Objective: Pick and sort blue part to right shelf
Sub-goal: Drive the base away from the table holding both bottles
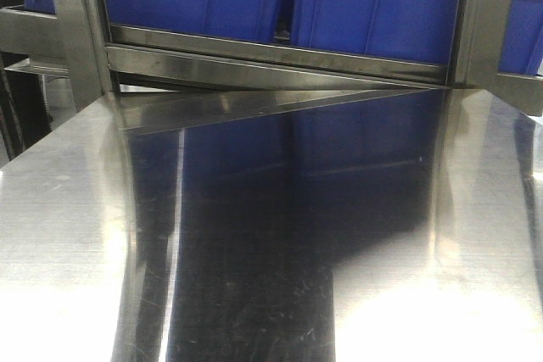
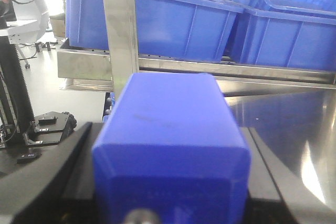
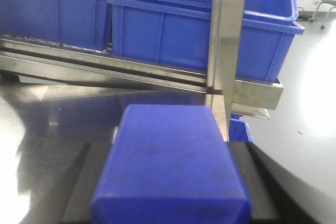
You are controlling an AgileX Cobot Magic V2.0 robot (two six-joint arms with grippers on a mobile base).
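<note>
Left wrist-mounted view: my left hand [image 2: 169, 129] is clamped on the left-hand blue part [image 2: 170, 103], with its dark fingers [image 2: 63, 166] pressed to the flat sides. The right wrist-mounted view reads the same, with the right hand [image 3: 169, 144] closed on the right-hand blue part [image 3: 170, 171]. Neither camera shows me shoulders or a knob clearly, so I cannot tell which of the two is the tall one. Each is held at one end of the bench [image 1: 68, 252], short of the right shelf [image 1: 280, 64]. The front-facing view has that shelf dead ahead, with its blue bins [image 1: 373, 6] sitting behind the front rail. No arm shows in that view.

I judge this to be the carry step: the grasp is made and the placing is not yet done. An upright post [image 2: 119, 24] stands straight in front of the left hand, and the right-end post [image 3: 226, 35] is just ahead of the right one. The next move calls for a sideways shift off the post line, then a rise over the rail before going forward. The bins fill the level I can see, so I would look for a free spot before letting go.
</note>
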